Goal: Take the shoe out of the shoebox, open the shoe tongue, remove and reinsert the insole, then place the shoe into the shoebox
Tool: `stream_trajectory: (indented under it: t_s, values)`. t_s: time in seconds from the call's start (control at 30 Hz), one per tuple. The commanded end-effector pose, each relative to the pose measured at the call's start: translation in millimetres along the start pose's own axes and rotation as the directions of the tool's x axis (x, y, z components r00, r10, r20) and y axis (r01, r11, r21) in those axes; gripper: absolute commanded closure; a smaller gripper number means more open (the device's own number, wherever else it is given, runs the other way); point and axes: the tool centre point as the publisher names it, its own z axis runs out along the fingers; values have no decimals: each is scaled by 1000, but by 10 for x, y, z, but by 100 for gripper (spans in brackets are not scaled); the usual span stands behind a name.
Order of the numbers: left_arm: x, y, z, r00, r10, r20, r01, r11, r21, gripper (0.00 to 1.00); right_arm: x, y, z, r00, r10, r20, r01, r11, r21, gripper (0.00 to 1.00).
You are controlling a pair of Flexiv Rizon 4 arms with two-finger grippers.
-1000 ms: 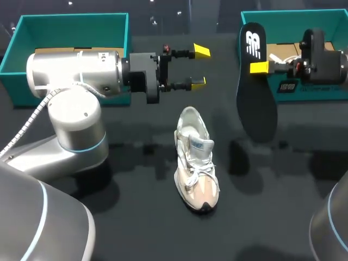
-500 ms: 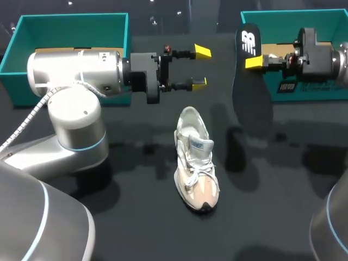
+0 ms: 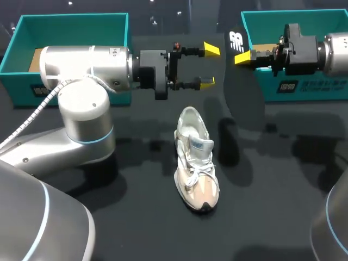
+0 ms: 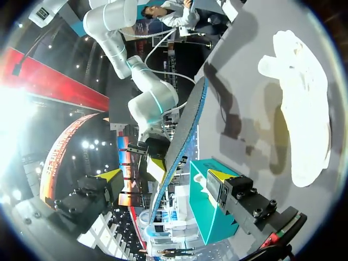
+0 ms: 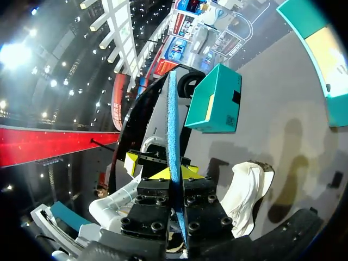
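Observation:
The white and beige shoe [image 3: 196,163] lies upright on the black table, toe toward the front; it shows too in the left wrist view [image 4: 302,109] and the right wrist view [image 5: 250,190]. My right gripper [image 3: 243,57] is shut on the black insole [image 3: 239,92], which hangs on edge above the table behind the shoe. Seen edge-on, the insole [image 5: 173,125] is pinched between the right gripper [image 5: 175,175] fingers. My left gripper [image 3: 209,65] is open, level, just left of the insole, holding nothing. In its own view the left gripper [image 4: 163,176] faces the insole's edge [image 4: 185,130].
A teal shoebox [image 3: 70,22] stands at the back left behind my left arm. A second teal box [image 3: 304,87] stands at the back right under my right arm. Bare black table [image 3: 136,217] lies around the shoe.
My right arm has carried the insole leftward, toward the left gripper. My left arm has shifted a little to the right, its gripper still open. The shoe has not moved.

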Motion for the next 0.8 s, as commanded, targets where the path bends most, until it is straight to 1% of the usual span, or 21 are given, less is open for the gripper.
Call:
stream_trajectory:
  t_s: [0.03,0.13,0.27,0.4,0.43,0.5,0.53,0.57,0.6,0.63,0.7,0.8]
  values:
    - [54,-3,37,1000,3,-18,-3,1000,-7,0,-37,59,82,999,42,9,-42,998,35,100]
    - [87,-27,45,1000,-4,-16,3,1000,-7,0,-107,137,180,994,106,13,-106,992,73,100]
    - [123,-54,76,1000,-11,-10,11,1000,-8,0,-185,210,299,983,183,13,-183,979,92,100]
    - [141,-91,119,1000,-8,-10,8,1000,-6,18,-227,259,349,976,215,-17,-213,973,88,100]
    - [145,-97,125,1000,-7,-11,7,1000,-6,20,-231,268,358,975,220,-26,-217,972,88,100]
    - [152,-99,133,1000,-7,-10,7,1000,-6,33,-231,278,373,974,224,-31,-220,971,94,100]
    - [156,-101,138,1000,-6,-10,6,1000,-7,38,-232,279,377,973,227,-30,-224,970,96,100]
    - [157,-102,141,1000,-4,-11,4,1000,-9,40,-233,278,380,972,233,-32,-228,968,100,100]
    - [158,-102,143,1000,-3,-11,3,1000,-10,47,-233,277,381,972,235,-34,-230,968,101,100]
    - [159,-101,147,1000,-1,-12,1,1000,-13,50,-233,272,383,970,239,-38,-234,967,103,100]
    - [160,-98,152,1000,2,-12,-3,1000,-17,52,-233,262,385,969,244,-35,-239,965,105,100]
    - [174,-82,166,1000,5,-13,-6,1000,-26,57,-232,242,386,967,251,-37,-246,963,108,100]
